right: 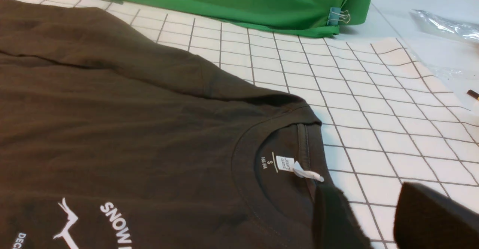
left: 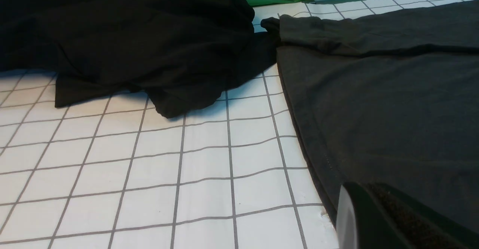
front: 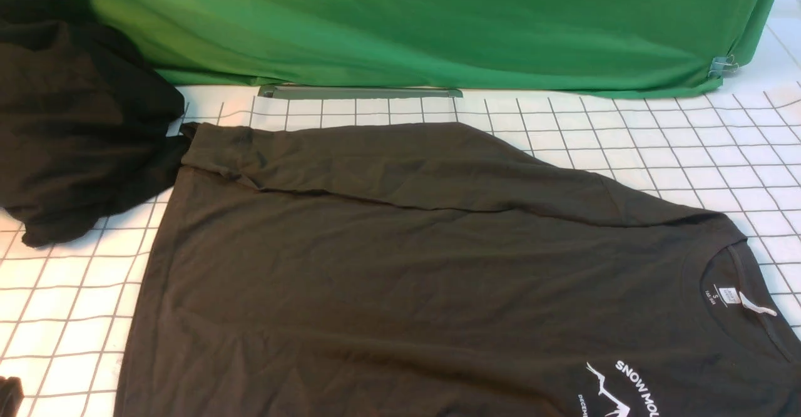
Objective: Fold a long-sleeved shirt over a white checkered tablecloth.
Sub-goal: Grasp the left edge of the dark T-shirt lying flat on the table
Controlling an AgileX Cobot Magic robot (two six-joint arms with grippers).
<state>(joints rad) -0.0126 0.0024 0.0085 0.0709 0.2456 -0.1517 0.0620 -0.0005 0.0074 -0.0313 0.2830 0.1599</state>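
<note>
Right hand (right: 378, 223), parted and empty, hovers beside the collar (right: 277, 129) of the dark brownish-charcoal knit long-sleeved shirt (front: 400, 267); left hand (left: 370, 215), closed, by its hem (left: 299, 137). Shirt lies crosswise on the white checkered tablecloth (front: 657, 135).

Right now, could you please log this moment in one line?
shirt: flat on tablecloth, far sleeve folded in; left gripper: shut near hem; right gripper: open near collar

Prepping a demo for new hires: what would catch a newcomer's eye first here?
The dark shirt dominates, spread flat over the checkered tablecloth, with its collar and white SNOW print at the right and its far sleeve laid along its far edge. A black heap sits far left by the sleeve's cuff. A bright green cloth runs along the back.
</note>
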